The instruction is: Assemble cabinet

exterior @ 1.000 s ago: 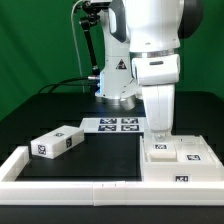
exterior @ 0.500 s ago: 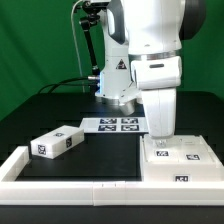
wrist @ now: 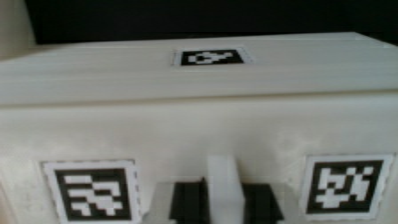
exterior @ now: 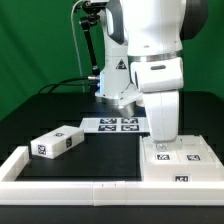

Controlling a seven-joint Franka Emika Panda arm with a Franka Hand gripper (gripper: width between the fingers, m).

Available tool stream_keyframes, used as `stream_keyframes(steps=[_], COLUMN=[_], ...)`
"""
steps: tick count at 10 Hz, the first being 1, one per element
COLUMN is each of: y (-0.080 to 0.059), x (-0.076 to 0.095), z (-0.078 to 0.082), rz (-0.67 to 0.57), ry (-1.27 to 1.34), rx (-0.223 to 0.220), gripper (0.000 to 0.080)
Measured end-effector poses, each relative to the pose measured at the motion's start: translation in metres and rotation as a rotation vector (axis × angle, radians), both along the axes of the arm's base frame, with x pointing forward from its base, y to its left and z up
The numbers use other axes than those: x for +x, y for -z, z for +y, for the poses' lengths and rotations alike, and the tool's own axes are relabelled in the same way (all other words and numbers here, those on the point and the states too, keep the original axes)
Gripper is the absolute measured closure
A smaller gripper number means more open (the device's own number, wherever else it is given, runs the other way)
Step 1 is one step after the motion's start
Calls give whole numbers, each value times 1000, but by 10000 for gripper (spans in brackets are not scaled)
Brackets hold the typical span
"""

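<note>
Your pincer [exterior: 160,138] hangs low over the cabinet body [exterior: 182,157] at the counter's [exterior: 105,152] front corner, exterior view's right | opening and hold: you cannot tell, fingertips blurred | labels: square black-and-white tags [wrist: 210,58], no readable writing | loose block [exterior: 57,142] near the front corner, exterior view's left

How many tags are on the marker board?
4, in two rows of two on the marker board; the arm may hide more at the exterior view's right.
</note>
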State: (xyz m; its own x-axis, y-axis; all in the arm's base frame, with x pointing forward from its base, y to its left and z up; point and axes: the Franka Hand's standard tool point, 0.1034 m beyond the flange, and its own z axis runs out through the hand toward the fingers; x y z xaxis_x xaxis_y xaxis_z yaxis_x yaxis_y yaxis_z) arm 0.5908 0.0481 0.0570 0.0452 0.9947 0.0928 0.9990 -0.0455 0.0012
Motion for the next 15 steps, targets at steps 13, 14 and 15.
stream_keyframes(steps=[13, 14, 15], y=[-13, -14, -16], x=[-30, -34, -39], z=[4, 5, 5], rz=[-69, -76, -89], ry=[-4, 2, 35], rx=[-7, -7, -4], gripper=[2, 2, 2])
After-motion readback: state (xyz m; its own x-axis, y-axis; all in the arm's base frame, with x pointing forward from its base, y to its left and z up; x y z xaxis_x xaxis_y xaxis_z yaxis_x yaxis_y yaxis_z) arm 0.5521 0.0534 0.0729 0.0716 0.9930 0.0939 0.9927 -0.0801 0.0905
